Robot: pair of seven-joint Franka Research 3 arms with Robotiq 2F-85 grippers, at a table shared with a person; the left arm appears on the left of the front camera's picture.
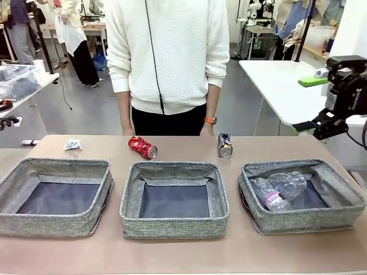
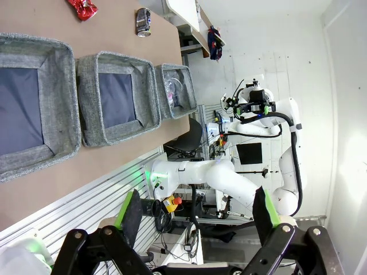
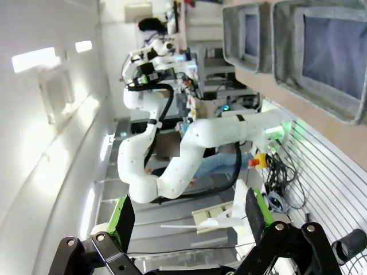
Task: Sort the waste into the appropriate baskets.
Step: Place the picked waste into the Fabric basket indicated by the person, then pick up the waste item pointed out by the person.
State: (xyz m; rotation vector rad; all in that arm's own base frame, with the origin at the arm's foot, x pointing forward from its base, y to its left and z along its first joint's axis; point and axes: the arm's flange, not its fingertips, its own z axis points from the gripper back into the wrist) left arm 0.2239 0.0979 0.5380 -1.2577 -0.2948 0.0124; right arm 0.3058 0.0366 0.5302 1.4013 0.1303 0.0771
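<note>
The table [image 1: 183,252] is carrying the left basket [image 1: 57,224], middle basket [image 1: 172,226] and right basket [image 1: 309,220] along its near edge. The right basket is holding the purple-labelled bottle [image 1: 270,197] and the plain bottle [image 1: 289,183]. The left gripper [image 2: 196,197] and right gripper [image 3: 188,200] are hanging empty, fingers apart. The red can [image 1: 141,146] and dark can [image 1: 225,145] are lying by the far edge, and the paper wad [image 1: 73,144] is lying near the far left corner.

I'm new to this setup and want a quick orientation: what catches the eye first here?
Three grey bins stand in a row across the table; the right bin holds two clear bottles. Beyond them lie a red can and a dark can, and a paper wad at far left.
</note>
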